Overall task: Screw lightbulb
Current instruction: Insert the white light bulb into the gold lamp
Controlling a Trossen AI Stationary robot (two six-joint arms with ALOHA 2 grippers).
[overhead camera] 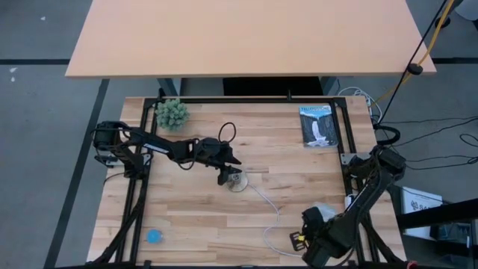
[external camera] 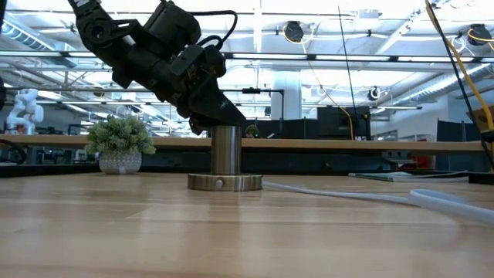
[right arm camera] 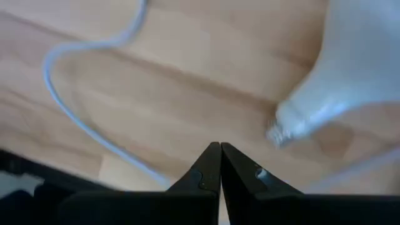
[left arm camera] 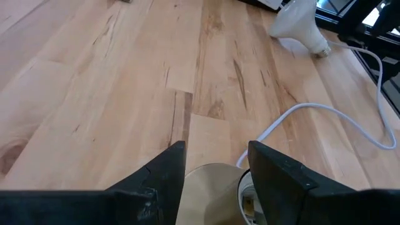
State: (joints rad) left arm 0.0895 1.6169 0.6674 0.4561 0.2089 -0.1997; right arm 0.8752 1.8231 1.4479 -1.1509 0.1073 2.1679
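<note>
The left pincer (left arm camera: 212, 172) is partly open at the one silvery socket (external camera: 225, 158), a detail only the left wrist view shows from between the fingers; the low view shows the socket standing upright on its round base on the desk (external camera: 247, 232). The right pincer (right arm camera: 220, 164) is pressed together, holding nothing, just beside the single lightbulb (right arm camera: 356, 69), which lies on its side near the desk's right front edge. One white cord (overhead camera: 263, 200) runs from the socket. One potted plant (external camera: 120, 144) and one booklet (overhead camera: 318, 126) sit at the far side.
</note>
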